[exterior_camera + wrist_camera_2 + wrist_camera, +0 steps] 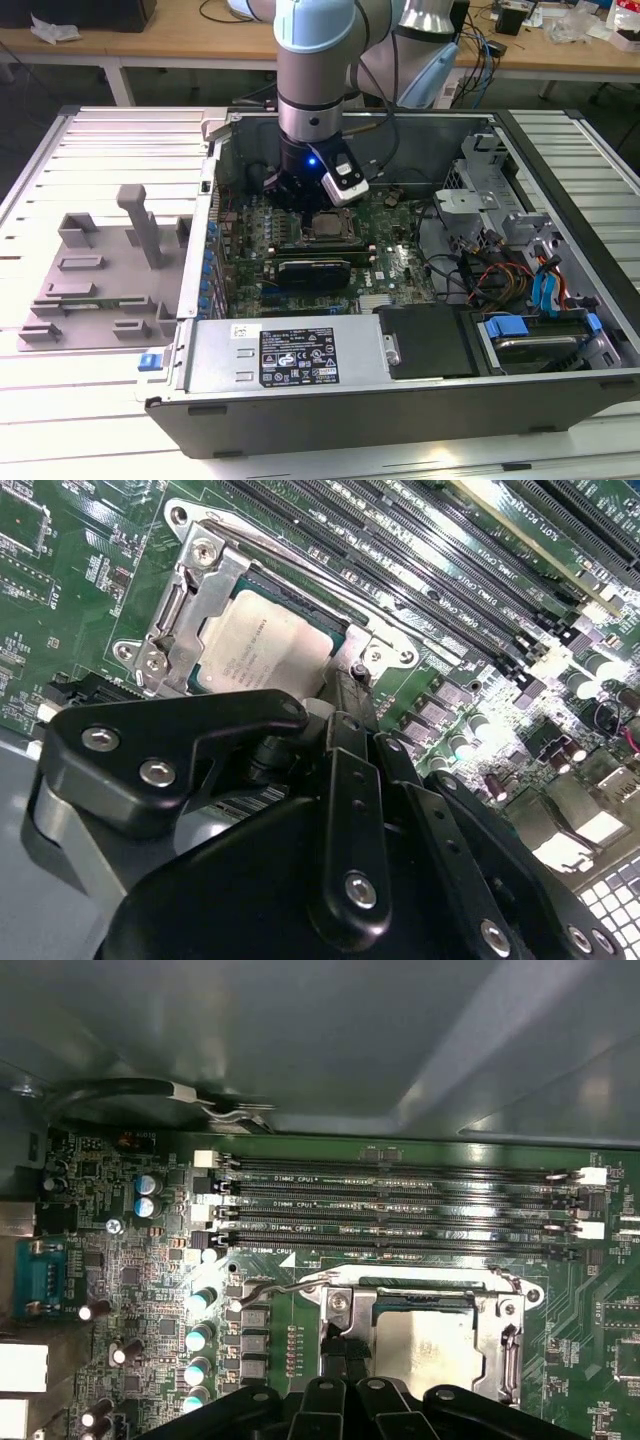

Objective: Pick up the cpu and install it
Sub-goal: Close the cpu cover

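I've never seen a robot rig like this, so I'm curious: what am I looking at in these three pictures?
One robot arm reaches down into an open computer case. The exterior view comes from a camera off the arm; both wrist views come from cameras riding near its wrist, looking past the black gripper at the green motherboard. The cpu, a silver square, lies in its socket frame just below the gripper, not held. A grey tray sits outside the case, at the exterior view's left.
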`<control>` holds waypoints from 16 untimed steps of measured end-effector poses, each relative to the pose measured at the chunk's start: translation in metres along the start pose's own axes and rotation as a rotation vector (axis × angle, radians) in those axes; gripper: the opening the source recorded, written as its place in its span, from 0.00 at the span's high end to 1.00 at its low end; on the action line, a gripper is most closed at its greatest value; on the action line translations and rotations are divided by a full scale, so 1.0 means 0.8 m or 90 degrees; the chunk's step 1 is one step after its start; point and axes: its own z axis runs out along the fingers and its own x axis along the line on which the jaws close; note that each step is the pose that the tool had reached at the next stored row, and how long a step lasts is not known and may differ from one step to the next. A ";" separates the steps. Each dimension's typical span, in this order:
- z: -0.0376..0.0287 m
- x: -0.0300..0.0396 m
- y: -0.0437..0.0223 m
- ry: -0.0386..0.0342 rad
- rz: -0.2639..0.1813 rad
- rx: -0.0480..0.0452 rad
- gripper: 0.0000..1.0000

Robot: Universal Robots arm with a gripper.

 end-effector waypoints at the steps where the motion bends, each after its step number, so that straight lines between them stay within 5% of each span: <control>1: 0.0000 0.0000 0.0000 0.0001 0.000 0.0001 0.89; 6: -0.0013 0.0000 -0.0001 -0.0001 -0.001 -0.0001 0.89; 9: -0.0107 -0.0001 0.0001 0.0001 -0.002 0.0001 0.89; 16: -0.0542 -0.0003 0.0005 0.0001 -0.002 0.0007 0.89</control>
